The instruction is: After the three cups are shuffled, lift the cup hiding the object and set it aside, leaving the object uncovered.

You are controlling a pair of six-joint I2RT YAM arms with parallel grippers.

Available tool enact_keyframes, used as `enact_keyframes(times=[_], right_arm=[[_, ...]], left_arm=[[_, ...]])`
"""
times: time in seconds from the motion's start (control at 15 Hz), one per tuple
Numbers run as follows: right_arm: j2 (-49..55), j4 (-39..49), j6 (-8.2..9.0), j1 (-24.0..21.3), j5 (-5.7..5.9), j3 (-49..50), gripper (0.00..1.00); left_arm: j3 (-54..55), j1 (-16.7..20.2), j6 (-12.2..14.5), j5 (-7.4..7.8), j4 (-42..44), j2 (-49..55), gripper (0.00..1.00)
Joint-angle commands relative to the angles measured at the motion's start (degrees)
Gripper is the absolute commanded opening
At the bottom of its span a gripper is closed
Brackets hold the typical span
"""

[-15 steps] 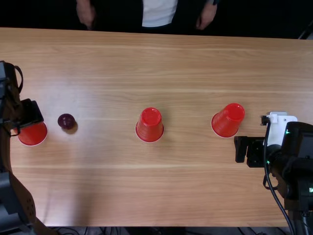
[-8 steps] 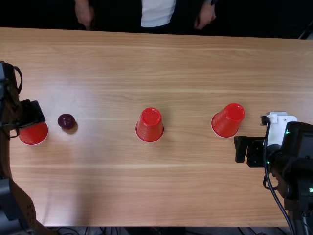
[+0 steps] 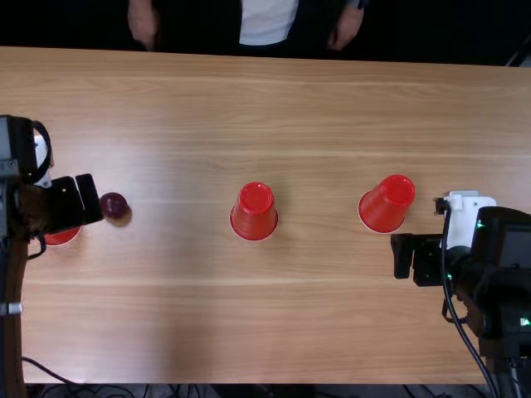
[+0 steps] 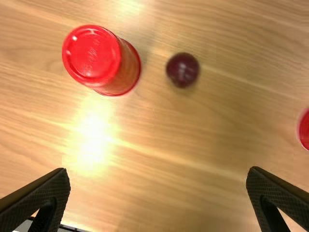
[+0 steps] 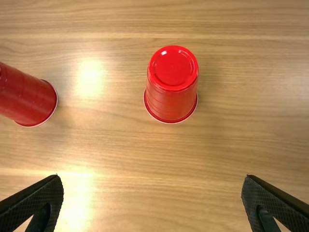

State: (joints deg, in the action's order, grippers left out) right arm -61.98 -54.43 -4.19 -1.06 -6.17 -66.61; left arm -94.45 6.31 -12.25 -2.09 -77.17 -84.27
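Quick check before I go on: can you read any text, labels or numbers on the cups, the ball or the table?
No text can be read.
Left cup: faint raised marks on its base, too blurred to read.
Middle cup and right cup: no print to be seen.
Ball and table: no print to be seen.

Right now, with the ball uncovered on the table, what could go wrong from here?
The left gripper hangs open right next to the ball in the top view; a careless sideways or downward move might set it rolling. The cup set aside stands near the ball too, so a bump from the gripper could tip it or push it against the ball.
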Motion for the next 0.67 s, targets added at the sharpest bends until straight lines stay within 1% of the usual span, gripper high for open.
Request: enact_keyframes(times=[0.0, 0.07, 0.2, 0.4, 0.6], right_arm=[[0.5, -0.5, 0.39, 1.2, 0.16, 0.2, 1.0], [0.6, -1.3, 0.39, 1.2, 0.16, 0.3, 1.0], [1.5, -1.6, 0.49, 1.2, 0.16, 0.5, 1.0], [7.4, -1.6, 0.49, 1.2, 0.16, 2.3, 1.0], [13.2, -3.2, 0.49, 1.2, 0.16, 4.6, 1.0]], left_arm=[[-0.6, -2.2, -0.1, 1.77, -0.5, 4.4, 1.0], [1.0, -3.6, -0.1, 1.77, -0.5, 7.4, 1.0], [6.8, -4.8, 0.0, 1.77, 0.3, 13.4, 1.0], [15.3, -7.8, 0.2, 1.67, 0.7, 21.9, 1.0], [20.5, -7.2, 0.2, 1.56, 1.2, 28.3, 1.0]])
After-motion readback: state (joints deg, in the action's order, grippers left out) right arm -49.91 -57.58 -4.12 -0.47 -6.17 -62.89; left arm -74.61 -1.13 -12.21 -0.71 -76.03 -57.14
